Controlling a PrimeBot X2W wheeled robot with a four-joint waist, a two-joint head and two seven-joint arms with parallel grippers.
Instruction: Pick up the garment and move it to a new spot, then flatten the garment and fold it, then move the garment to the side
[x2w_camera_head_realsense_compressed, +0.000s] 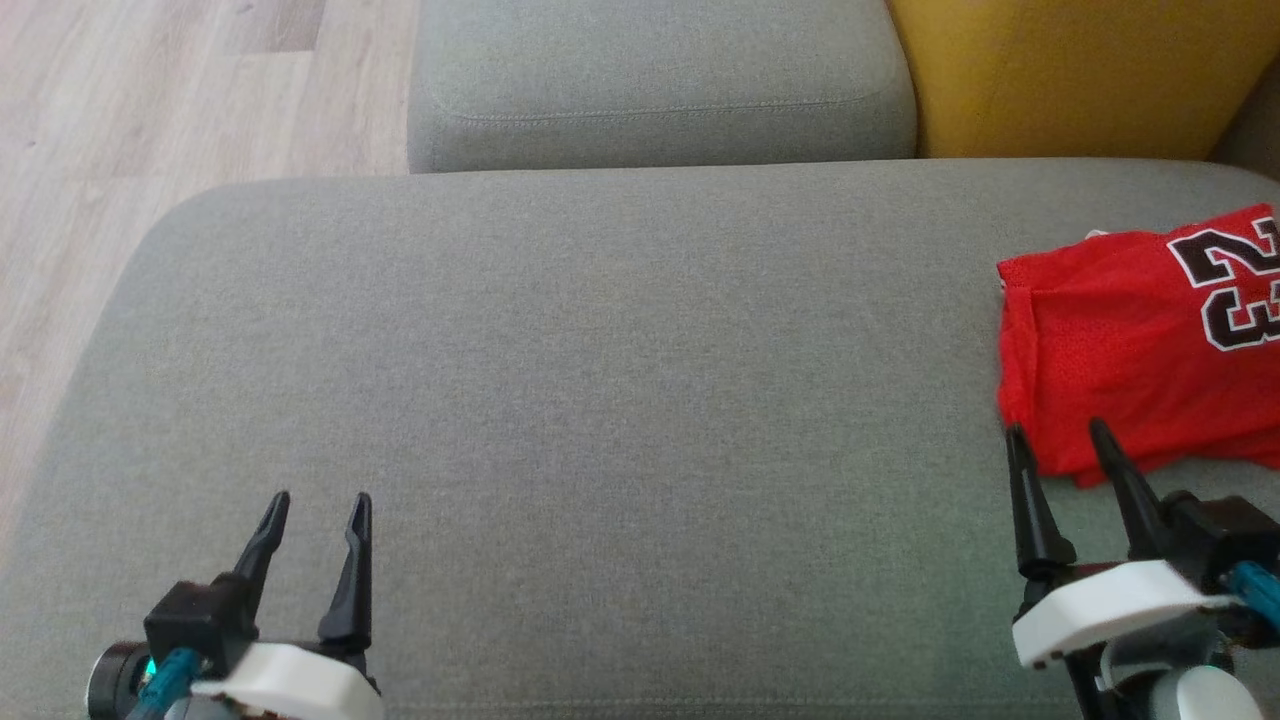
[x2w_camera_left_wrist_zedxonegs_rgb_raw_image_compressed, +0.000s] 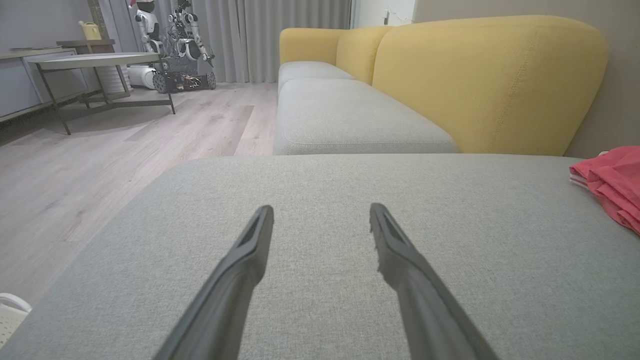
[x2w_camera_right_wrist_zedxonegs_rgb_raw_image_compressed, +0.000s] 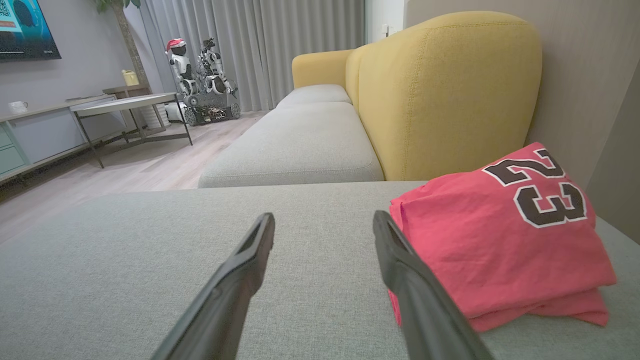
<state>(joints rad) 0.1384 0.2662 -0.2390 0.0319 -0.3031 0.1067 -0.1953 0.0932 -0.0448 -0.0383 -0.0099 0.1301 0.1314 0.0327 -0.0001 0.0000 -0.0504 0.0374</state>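
The garment (x2w_camera_head_realsense_compressed: 1140, 345) is a red jersey with a black number, folded into a stack at the right end of the grey sofa seat (x2w_camera_head_realsense_compressed: 620, 400). Its edge (x2w_camera_left_wrist_zedxonegs_rgb_raw_image_compressed: 612, 182) peeks in at the right of the left wrist view, and the folded garment (x2w_camera_right_wrist_zedxonegs_rgb_raw_image_compressed: 500, 240) lies just right of my fingers in the right wrist view. My right gripper (x2w_camera_head_realsense_compressed: 1060, 435) is open, its tips at the jersey's near left corner, holding nothing. My left gripper (x2w_camera_head_realsense_compressed: 320, 505) is open over bare seat at the lower left, far from the jersey.
A second grey seat cushion (x2w_camera_head_realsense_compressed: 660, 90) and a yellow backrest (x2w_camera_head_realsense_compressed: 1080, 75) lie beyond. Wood floor (x2w_camera_head_realsense_compressed: 150, 120) runs along the left edge of the seat. A low table (x2w_camera_right_wrist_zedxonegs_rgb_raw_image_compressed: 125, 102) and a parked robot (x2w_camera_right_wrist_zedxonegs_rgb_raw_image_compressed: 200, 85) stand far off.
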